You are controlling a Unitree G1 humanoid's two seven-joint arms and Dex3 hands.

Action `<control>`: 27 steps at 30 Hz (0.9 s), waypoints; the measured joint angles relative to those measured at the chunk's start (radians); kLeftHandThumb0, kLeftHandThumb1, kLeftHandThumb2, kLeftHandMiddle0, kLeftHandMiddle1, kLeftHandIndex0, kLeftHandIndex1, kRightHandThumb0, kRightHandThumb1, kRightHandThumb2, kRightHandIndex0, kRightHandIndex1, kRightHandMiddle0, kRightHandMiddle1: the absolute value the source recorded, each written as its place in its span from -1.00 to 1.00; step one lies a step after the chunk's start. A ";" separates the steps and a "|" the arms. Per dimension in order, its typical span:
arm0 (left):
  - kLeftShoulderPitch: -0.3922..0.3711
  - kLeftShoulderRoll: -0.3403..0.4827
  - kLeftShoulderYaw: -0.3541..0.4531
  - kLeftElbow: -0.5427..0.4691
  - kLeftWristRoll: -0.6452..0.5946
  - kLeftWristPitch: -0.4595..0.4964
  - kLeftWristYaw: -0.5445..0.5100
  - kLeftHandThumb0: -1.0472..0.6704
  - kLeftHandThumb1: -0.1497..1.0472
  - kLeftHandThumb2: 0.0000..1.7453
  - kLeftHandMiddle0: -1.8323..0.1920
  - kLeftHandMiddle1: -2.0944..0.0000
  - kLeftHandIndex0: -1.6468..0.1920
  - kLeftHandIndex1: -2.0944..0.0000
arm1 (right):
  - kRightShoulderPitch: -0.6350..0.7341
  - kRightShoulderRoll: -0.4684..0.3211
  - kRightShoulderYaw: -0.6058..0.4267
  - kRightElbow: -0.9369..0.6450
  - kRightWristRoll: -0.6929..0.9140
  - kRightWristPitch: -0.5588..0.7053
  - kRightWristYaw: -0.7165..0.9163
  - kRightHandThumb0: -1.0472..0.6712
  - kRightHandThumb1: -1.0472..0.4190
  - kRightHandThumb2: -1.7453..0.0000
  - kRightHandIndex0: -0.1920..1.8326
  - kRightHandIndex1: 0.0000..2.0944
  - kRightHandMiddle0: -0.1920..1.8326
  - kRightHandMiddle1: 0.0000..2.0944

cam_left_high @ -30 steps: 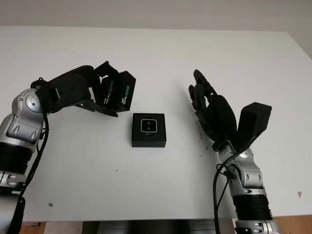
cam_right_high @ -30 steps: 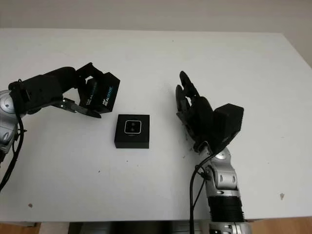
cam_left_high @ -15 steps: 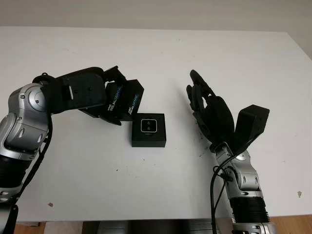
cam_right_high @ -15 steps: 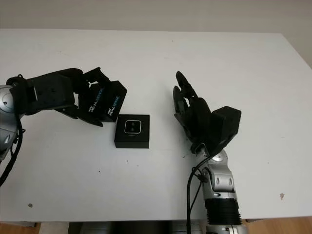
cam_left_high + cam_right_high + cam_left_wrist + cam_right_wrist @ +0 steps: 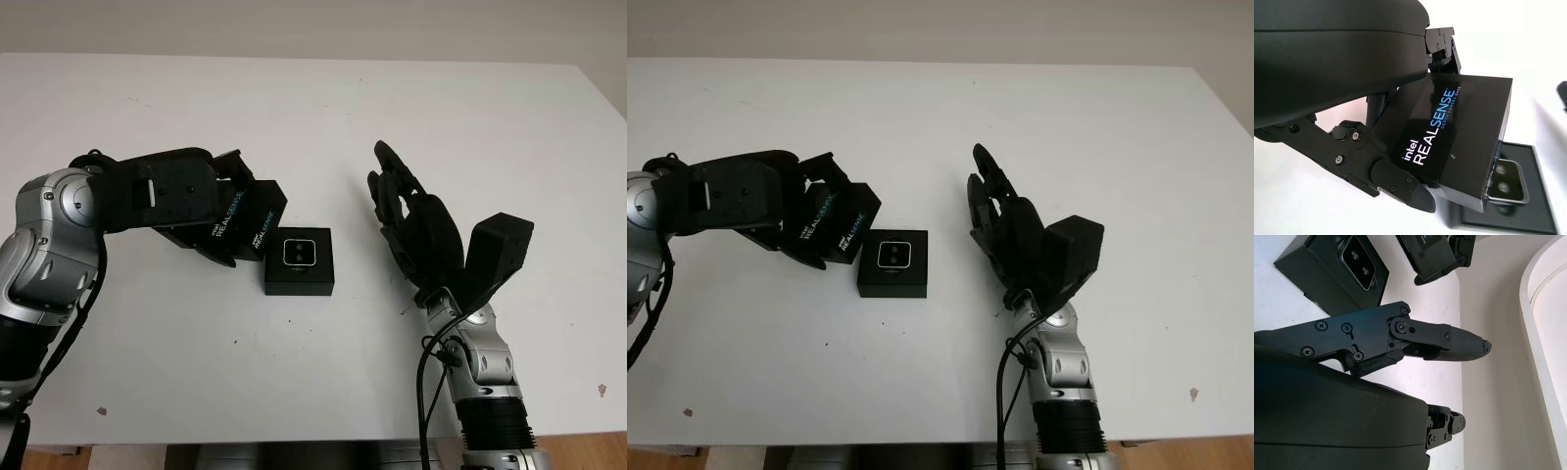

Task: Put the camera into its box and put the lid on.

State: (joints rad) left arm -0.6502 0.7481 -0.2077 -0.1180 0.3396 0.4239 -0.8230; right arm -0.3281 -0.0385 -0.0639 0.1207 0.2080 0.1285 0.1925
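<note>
The camera (image 5: 298, 253) already sits in the recess of its open black box (image 5: 299, 279), which lies near the middle of the white desk (image 5: 313, 108), nearer the front edge than the back. So the first half of the job looks done and the lid step is in hand.

The lid (image 5: 242, 217), black with "Intel RealSense" lettering on its side, is gripped in the left hand (image 5: 181, 201), fingers closed on its edges. It hangs tilted just beside the box on the side facing the desk's left edge; in the left wrist view its lower corner overlaps the box's near edge, though whether they touch I cannot tell.

The next move, as I judge it, calls for carrying the lid over the box, levelling it so its open side faces down, squaring it with the box walls, and lowering it evenly. A tilted approach could catch a rim or nudge the box.

The left forearm reaches in from the desk's left side, hand turned inward toward the box. The right hand (image 5: 416, 227) holds nothing, open and raised palm toward the box, well apart on the opposite side.
</note>
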 measured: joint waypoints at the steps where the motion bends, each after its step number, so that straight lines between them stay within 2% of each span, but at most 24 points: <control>1: 0.003 -0.006 0.000 -0.002 -0.003 0.004 0.002 -0.08 1.00 -0.71 0.46 -1.00 0.76 -0.77 | 0.000 0.000 0.000 0.000 0.000 0.000 0.000 -0.48 -1.00 0.43 -0.80 -0.95 -0.76 -0.89; 5: 0.010 -0.023 -0.005 -0.003 0.000 0.024 0.017 -0.10 1.00 -0.69 0.58 -0.92 0.78 -0.73 | 0.000 0.000 0.000 0.000 0.000 -0.004 -0.003 -0.48 -1.00 0.43 -0.79 -0.94 -0.76 -0.88; 7: 0.010 -0.033 -0.009 -0.003 0.006 0.036 0.023 -0.12 1.00 -0.69 0.60 -0.94 0.79 -0.80 | 0.000 0.000 0.000 0.001 0.000 -0.006 -0.002 -0.48 -1.00 0.43 -0.80 -0.95 -0.77 -0.88; 12: 0.010 -0.059 -0.022 -0.004 0.003 0.099 0.019 -0.16 1.00 -0.69 0.48 -1.00 0.73 -0.86 | 0.000 0.000 0.003 0.001 -0.002 -0.006 -0.004 -0.47 -1.00 0.43 -0.80 -0.95 -0.78 -0.88; 14: 0.009 -0.063 -0.030 -0.004 -0.001 0.126 0.007 -0.17 1.00 -0.70 0.46 -1.00 0.72 -0.83 | 0.000 0.001 0.003 0.001 -0.002 -0.007 -0.007 -0.47 -1.00 0.43 -0.79 -0.94 -0.77 -0.88; 18: 0.005 -0.069 -0.050 -0.005 -0.002 0.169 -0.003 -0.16 1.00 -0.72 0.56 -0.99 0.69 -0.74 | 0.000 0.004 0.004 0.001 -0.002 -0.007 -0.015 -0.47 -1.00 0.44 -0.80 -0.95 -0.77 -0.87; 22: -0.004 -0.070 -0.067 -0.006 0.001 0.214 -0.021 -0.16 1.00 -0.72 0.51 -1.00 0.65 -0.68 | 0.000 0.006 0.007 0.001 -0.002 -0.007 -0.019 -0.47 -1.00 0.44 -0.80 -0.95 -0.77 -0.87; 27: -0.025 -0.071 -0.084 -0.006 -0.022 0.294 -0.066 -0.14 1.00 -0.72 0.43 -1.00 0.62 -0.70 | 0.000 0.011 0.008 0.001 -0.001 -0.007 -0.019 -0.48 -1.00 0.45 -0.80 -0.95 -0.78 -0.86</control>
State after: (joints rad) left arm -0.6749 0.6776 -0.2920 -0.1239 0.3180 0.7176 -0.8891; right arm -0.3281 -0.0278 -0.0564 0.1214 0.2068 0.1216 0.1733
